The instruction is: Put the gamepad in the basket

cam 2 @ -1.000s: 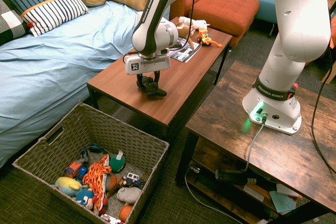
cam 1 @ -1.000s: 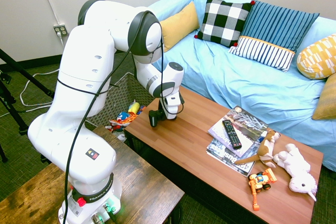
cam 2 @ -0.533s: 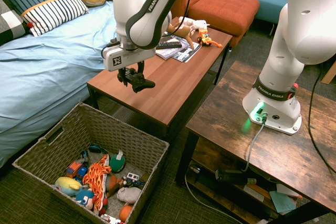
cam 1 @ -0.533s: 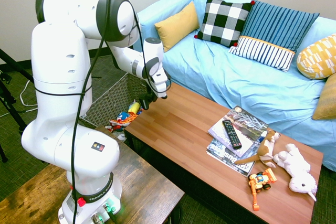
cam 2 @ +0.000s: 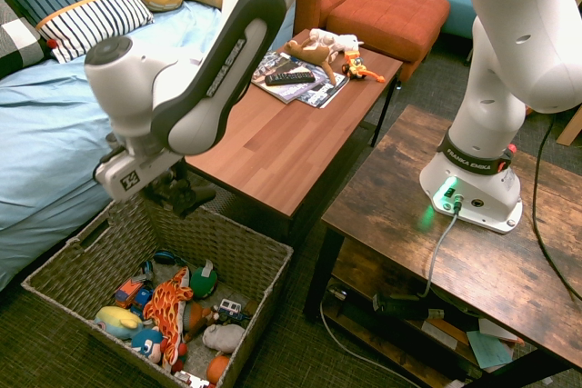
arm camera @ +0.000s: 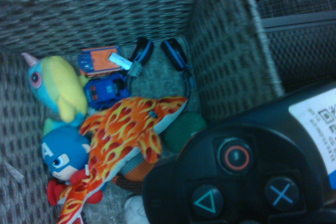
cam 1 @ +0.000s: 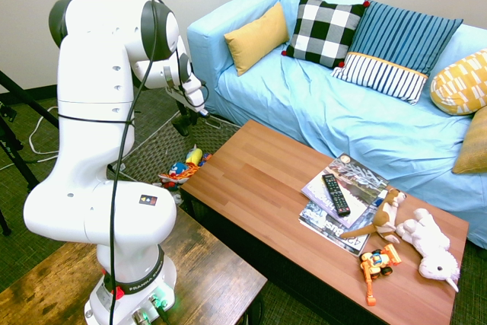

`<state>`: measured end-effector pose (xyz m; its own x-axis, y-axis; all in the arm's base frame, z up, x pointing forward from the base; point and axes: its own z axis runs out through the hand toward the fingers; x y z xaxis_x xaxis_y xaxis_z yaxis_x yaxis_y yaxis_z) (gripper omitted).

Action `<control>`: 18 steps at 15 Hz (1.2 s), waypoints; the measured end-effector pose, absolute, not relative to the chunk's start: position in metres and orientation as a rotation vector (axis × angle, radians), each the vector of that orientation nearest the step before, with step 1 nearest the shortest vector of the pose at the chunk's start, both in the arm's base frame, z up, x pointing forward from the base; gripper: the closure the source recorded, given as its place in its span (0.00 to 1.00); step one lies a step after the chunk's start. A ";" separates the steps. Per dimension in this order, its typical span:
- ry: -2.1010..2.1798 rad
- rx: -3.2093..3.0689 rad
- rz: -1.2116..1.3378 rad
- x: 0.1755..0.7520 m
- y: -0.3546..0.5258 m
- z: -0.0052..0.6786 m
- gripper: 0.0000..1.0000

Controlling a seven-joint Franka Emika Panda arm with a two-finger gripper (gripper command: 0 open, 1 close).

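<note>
In the second exterior view, left of centre, the gripper [cam 2: 179, 195] hangs over the near-table edge of the basket [cam 2: 238, 247], its fingers pinching the gamepad [cam 2: 186, 196]. The gamepad shows only as a dark lump under the wrist, partly masked by the arm. In the first exterior view the same spot lies in the upper left, where the gripper [cam 1: 185, 122] is a small dark shape above the basket [cam 1: 156, 150].

The wrist view fills its lower right with the gamepad [arm camera: 247, 166]: black moulded plastic, a circle, a triangle and a cross button, and a pale label. Beyond it lie a flame-patterned soft toy [arm camera: 123, 140] and a blue-masked plush head [arm camera: 62, 156] on the basket floor.

I judge the gamepad to be light, rigid and smooth, so it may twist between the fingers if gripped on a curved handle. The flatter middle body looks like the safer hold. It should not be fragile, and the soft toys would cushion a short drop.
</note>
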<state>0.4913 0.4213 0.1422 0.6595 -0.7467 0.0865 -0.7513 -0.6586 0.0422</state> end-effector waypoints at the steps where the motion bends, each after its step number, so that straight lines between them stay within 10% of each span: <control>1: -1.243 2.790 0.084 0.493 0.433 0.120 1.00; 10: -1.215 2.753 -0.037 0.527 0.457 -0.030 1.00; 11: -1.231 2.759 -0.056 0.528 0.460 -0.038 0.00; 18: -1.256 2.786 -0.094 0.528 0.475 -0.050 0.00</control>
<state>0.5282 0.4748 -0.0497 0.6613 -0.7498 -0.0213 -0.7446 -0.6596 0.1022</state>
